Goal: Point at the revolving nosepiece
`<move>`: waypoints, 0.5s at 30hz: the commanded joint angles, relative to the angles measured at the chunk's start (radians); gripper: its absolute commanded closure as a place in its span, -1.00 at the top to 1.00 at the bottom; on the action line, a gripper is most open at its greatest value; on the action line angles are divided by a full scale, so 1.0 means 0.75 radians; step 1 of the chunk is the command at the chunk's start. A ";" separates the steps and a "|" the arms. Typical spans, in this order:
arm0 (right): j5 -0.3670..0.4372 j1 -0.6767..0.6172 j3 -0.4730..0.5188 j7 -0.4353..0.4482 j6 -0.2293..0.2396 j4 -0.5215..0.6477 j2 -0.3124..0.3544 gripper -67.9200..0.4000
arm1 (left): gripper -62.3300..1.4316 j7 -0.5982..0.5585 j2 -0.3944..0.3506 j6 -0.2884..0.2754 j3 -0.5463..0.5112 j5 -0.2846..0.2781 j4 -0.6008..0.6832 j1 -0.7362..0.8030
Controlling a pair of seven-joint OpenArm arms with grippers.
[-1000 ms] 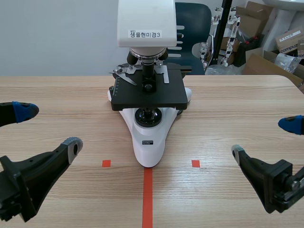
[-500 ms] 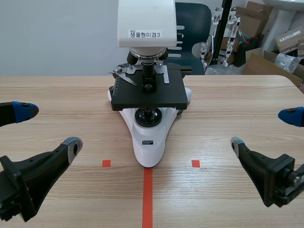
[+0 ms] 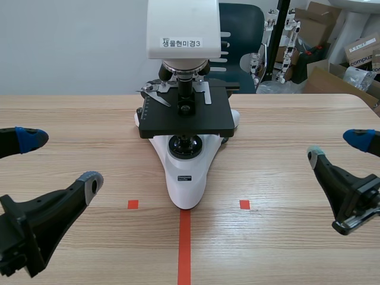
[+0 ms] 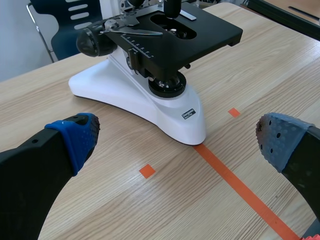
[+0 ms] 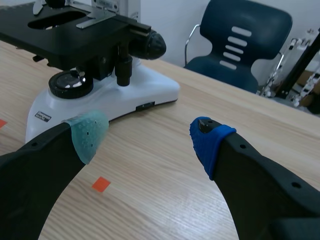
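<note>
My left pincer (image 3: 59,159) sits low at the left edge of the frame. Its two thick fingers are spread wide, with nothing between the blue and grey pads. My right pincer (image 3: 336,147) is at the right edge, a little above mid-height, and is less wide apart and holds nothing. Both are well apart from the instrument.

The round, dark-and-silver revolving nosepiece (image 3: 185,72) is in the upper middle of the frame. It is tucked directly under the boxy white head of the tall white laboratory microscope (image 3: 187,172), with short objective barrels (image 3: 185,89) hanging from it. One barrel points straight down at the flat black rectangular stage (image 3: 202,122) just below, where a metal slide clip (image 3: 155,95) lies on the stage's left part. Beneath the stage, the microscope's white foot narrows toward the bottom of the frame and rests on the pale wooden table (image 3: 285,119).

The tip of the foot meets an orange-red tape line (image 3: 184,246) that runs to the bottom edge, with one small orange-red square (image 3: 133,204) on each side of it. Beyond the table, at the upper right, are a dark blue plastic chair (image 3: 240,24) and brown cardboard boxes (image 3: 323,18).
</note>
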 commanded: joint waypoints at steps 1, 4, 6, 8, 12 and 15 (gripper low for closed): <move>-0.023 0.046 0.010 0.073 -0.001 0.016 0.005 0.02 | 1.00 -0.022 0.011 0.007 0.004 -0.009 0.027 0.006; -0.070 0.149 0.001 0.059 0.001 -0.018 0.000 -0.06 | 1.00 -0.021 0.011 0.007 0.004 -0.009 0.027 0.007; -0.070 0.239 -0.019 -0.018 0.000 -0.048 0.000 -0.06 | 1.00 -0.021 0.011 0.007 0.004 -0.009 0.027 0.007; -0.070 0.329 -0.045 -0.062 0.000 -0.086 0.000 -0.06 | 1.00 -0.022 0.011 0.007 0.004 -0.009 0.027 0.007; -0.070 0.483 -0.102 -0.080 0.001 -0.156 0.000 -0.07 | 1.00 -0.022 0.011 0.007 0.004 -0.009 0.027 0.007; -0.070 0.575 -0.154 -0.086 0.001 -0.190 0.000 -0.27 | 1.00 -0.022 0.011 0.007 0.004 -0.008 0.027 0.007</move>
